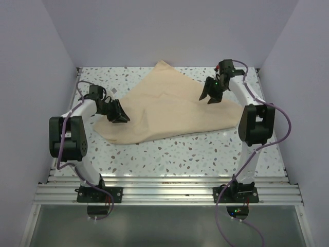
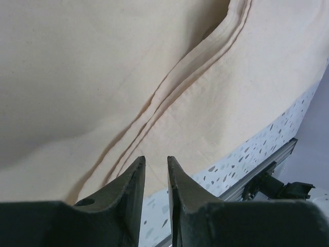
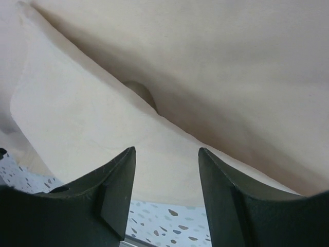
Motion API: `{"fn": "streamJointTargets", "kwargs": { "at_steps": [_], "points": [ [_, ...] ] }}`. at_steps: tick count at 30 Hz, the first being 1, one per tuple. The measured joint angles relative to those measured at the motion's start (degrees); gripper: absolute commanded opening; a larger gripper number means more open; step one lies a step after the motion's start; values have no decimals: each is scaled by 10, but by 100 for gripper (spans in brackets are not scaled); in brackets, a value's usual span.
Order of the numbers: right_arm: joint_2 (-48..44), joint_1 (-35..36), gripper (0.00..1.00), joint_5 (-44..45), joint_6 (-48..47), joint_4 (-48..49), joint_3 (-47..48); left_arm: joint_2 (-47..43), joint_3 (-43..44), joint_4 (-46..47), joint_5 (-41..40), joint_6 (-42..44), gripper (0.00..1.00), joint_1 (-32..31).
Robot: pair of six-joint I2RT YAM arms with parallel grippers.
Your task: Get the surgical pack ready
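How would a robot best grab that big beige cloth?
The wrap sheet lies mostly flat, so only edges give fingers something to pinch. Probably best its left edge, approached low from the left, where the left gripper hovers.

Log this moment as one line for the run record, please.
wrap sheet: rumpled, partly folded | left gripper: narrowly open, at left edge | right gripper: open, empty, over sheet
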Motion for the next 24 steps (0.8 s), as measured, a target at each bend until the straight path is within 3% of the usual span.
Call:
{"fn": "streamJointTargets", "kwargs": {
  "at_steps": [8,10,12,16,24],
  "points": [
    [57,57,61,-4,-6,-14,108,25,35,-19,-19,2,36,1],
    [65,57,61,-7,-7,-19,129,28,44,-30,-40,3,46,4],
    [69,55,63,-11,-7,-22,139,27,49,-39,-64,3,52,16],
    [72,57,63,-17,-22,-37,153,17,42,-49,-113,1,53,68],
    [76,150,49,-38,-38,-38,166,-57,-21,-59,-192,-13,58,171]
  ]
}}
